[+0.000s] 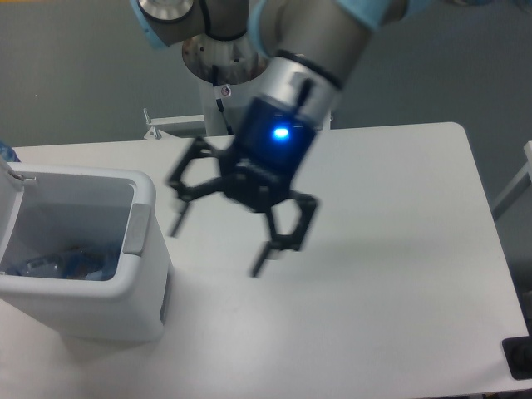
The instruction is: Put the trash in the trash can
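Trash can (125, 312) stands at table (399, 249) left edge, lid open. Inside, at bottom: crushed clear plastic bottle (58, 264), bluish, partly hidden by bin wall. Gripper (218, 239) hangs over table, right of bin, fingers spread wide, holding nothing. Motion-blurred.

Arm reaching down from above, gripper (218, 248) blurred.
Both black fingers (278, 243) spread wide apart and empty, a blue light glowing on the wrist.
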{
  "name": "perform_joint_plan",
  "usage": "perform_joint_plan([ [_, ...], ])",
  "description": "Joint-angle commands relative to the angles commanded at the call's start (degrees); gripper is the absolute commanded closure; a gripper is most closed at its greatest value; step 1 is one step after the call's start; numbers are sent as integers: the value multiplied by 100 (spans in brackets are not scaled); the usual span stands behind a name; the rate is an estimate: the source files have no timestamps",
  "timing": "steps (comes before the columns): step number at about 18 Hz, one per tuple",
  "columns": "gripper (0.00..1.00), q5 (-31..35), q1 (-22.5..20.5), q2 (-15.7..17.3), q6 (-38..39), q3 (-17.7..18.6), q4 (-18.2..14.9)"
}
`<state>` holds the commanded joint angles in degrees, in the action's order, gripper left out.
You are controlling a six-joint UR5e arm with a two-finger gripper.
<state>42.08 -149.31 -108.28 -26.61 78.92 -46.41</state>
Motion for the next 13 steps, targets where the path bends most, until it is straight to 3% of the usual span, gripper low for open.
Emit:
perform_joint_plan([
  [6, 0, 1650, -529, -369, -870, 203, -114],
  [9, 0, 2714, -599, -519, -1581, 212, -569],
  [13, 0, 3376, -600, -510, -2435, 185, -1212],
])
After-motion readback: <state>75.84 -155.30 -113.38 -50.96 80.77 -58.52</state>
